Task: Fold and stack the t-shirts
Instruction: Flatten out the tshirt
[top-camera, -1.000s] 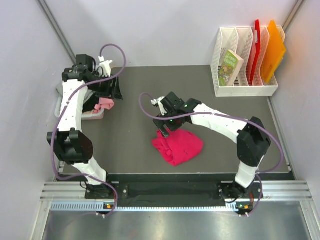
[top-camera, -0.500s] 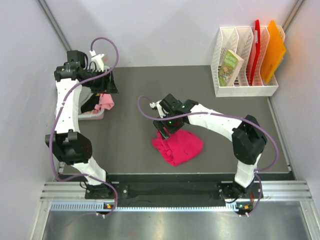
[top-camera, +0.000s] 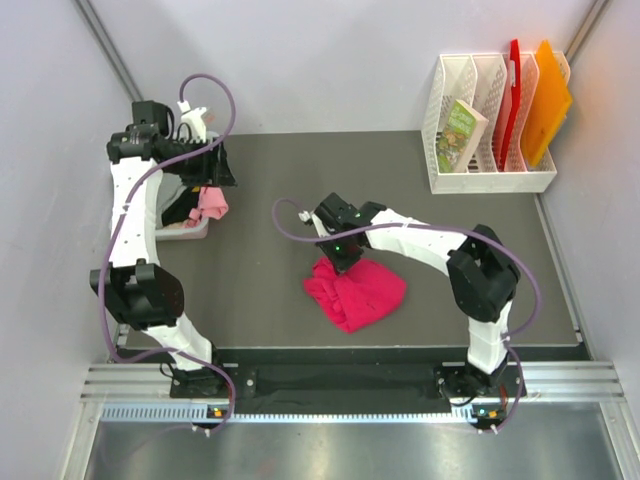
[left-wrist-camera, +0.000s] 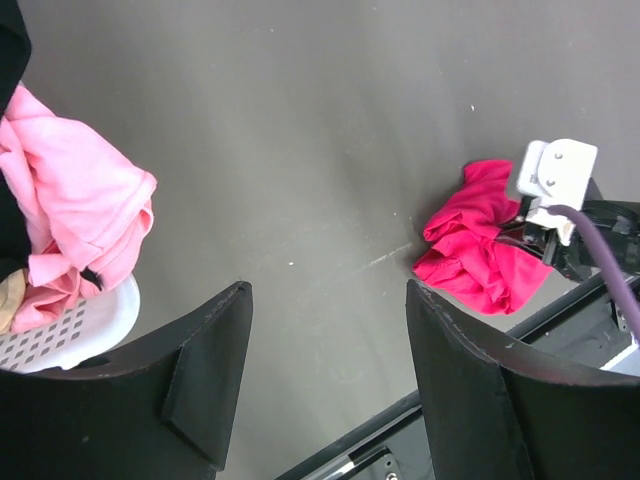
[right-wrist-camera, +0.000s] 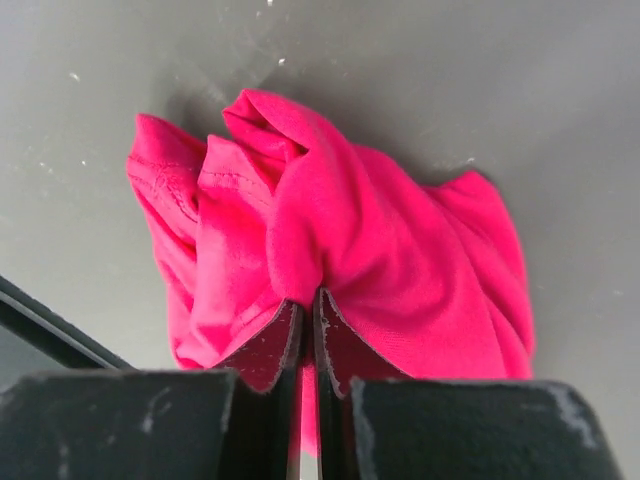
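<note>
Noted crimson t-shirt (top-camera: 355, 293) lying crumpled, unfolded, just below centre of the top view, on the dark grey table (top-camera: 270, 300). Lower edge near the table's front border.

Found right gripper (right-wrist-camera: 308, 320) lowered onto the upper left edge of that shirt. Fingers pressed almost together, a thin ridge of red fabric pinched between them. Rest of the shirt bunched in loose folds beyond the fingertips, resting on the table.

Found left gripper (left-wrist-camera: 328, 290) at upper left of the top view, above the white mesh basket (left-wrist-camera: 70, 335). Jaws spread wide, nothing between them, only bare table behind the gap in the wrist view.

Recorded pink t-shirt (left-wrist-camera: 75, 215) heaped in the basket, part draped over its rim. Black cloth (top-camera: 180, 212) lying beside it in the same basket; cannot tell the garment type.

Recorded white file rack (top-camera: 490, 180) at upper right of the top view, against the back wall. Book (top-camera: 462, 135) with a green illustrated cover leaning in a left compartment; cover writing too small to read. Red folder (top-camera: 514, 90) and orange folder (top-camera: 548, 100) standing upright in the right compartments. Lettering elsewhere not legible.
</note>
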